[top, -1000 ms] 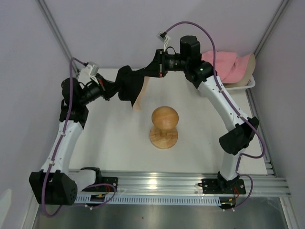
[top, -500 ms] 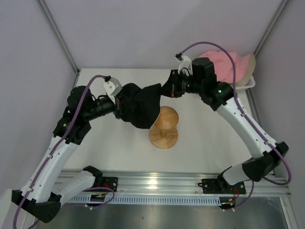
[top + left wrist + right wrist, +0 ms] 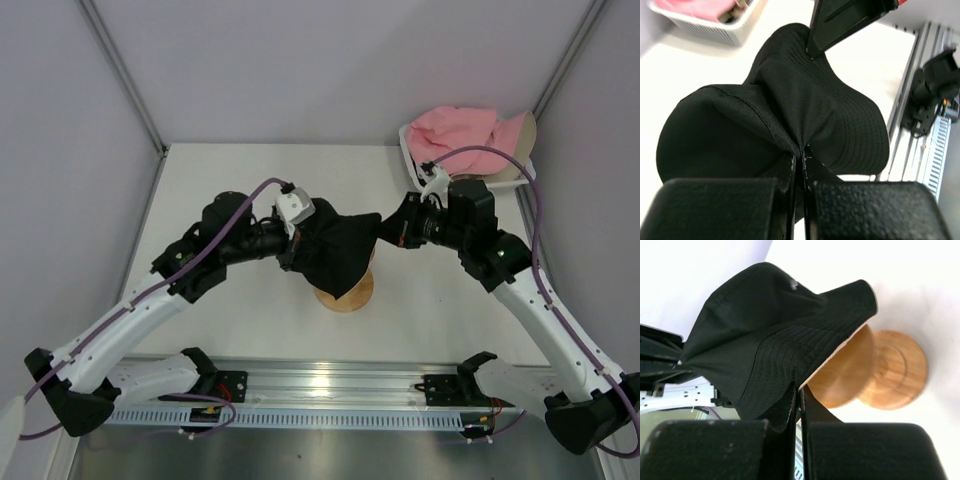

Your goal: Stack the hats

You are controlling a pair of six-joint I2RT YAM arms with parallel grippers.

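"Where is the black hat [image 3: 338,250] right now?"

"Mid-table in the overhead view, stretched between both arms and held above the wooden stand [image 3: 352,292], whose base peeks out at 6 o'clock. The left gripper [image 3: 799,154] is pinched tight on the brim at the hat's 9 o'clock. The right gripper [image 3: 799,390] is clamped on the brim at 3 o'clock."

"Seated, then?"

"I'd say not. From the right wrist, the stand's round head shows under the lifted brim, off to one side of the crown. To do it well, both arms should centre the crown above that head and lower together with the brim held spread. They should let go only once the fabric rests on the wood, since freeing one side early could let the soft hat slide off."

"What does each camera add?"

"The right wrist alone shows the small light mark [image 3: 792,285] on the crown and a pale lining at the brim's edge. The left wrist shows the fabric gathered into a fold at its fingers, but never the stand. The overhead view places the pink hat [image 3: 455,130] and the beige-and-pink hat [image 3: 517,133] in the white basket [image 3: 525,175] at the table's 1 o'clock corner — the left wrist catches only a slice of that. I can't find a fourth hat in any view."
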